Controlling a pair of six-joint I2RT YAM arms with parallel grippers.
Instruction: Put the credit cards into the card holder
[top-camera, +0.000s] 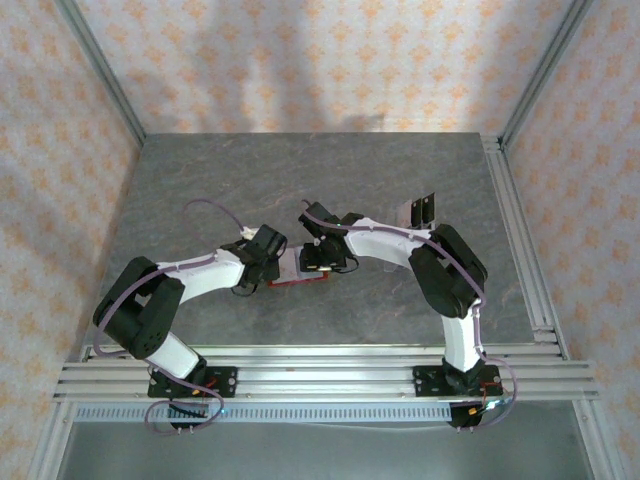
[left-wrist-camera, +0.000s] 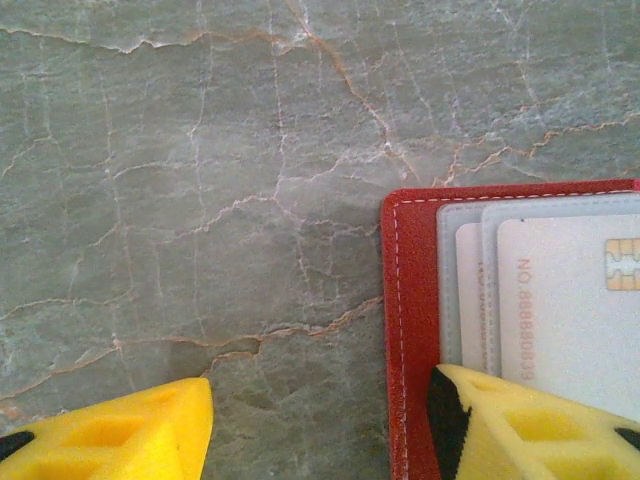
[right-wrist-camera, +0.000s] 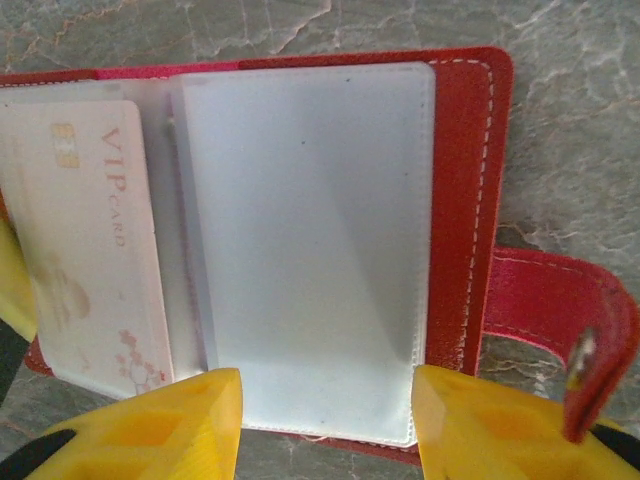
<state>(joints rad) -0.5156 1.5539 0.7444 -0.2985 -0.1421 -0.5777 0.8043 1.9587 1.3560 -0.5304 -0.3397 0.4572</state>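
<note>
- Step in hand, as I judge it: holding the small red stitched folding card holder (right-wrist-camera: 465, 200) open flat on the grey marbled table (left-wrist-camera: 200, 200). It lies near the middle, btwn my two arms. One frosted clear plastic sleeve (right-wrist-camera: 310, 250) is bare & empty, ready for loading.
- My left gripper (left-wrist-camera: 320, 400): yellow fingers apart, nothing btwn them but table. The right-hand finger (left-wrist-camera: 530, 420) sits over the holder's red edge, prob. pinning it.
- My right gripper (right-wrist-camera: 328, 400): fingers apart, straddling the empty sleeve's near edge. Can't tell if they touch it. No card held.
- The red snap tab (right-wrist-camera: 560, 320) hangs undone off the holder's side.
- Next, I reckon: right lifts off & fetches one of the thin dark glossy credit cards (top-camera: 421, 209) at the far right of the table, well apart from the holder. It needs a flat, edge-on entry into the sleeve mouth, w/ left pressing the cover down.
- Counts: 1 holder. 1 pale chip card marked VIP (right-wrist-camera: 90, 250) already sleeved, poss. a 2nd behind it in the left wrist view. Loose dark cards look like 2, too small to be sure.
</note>
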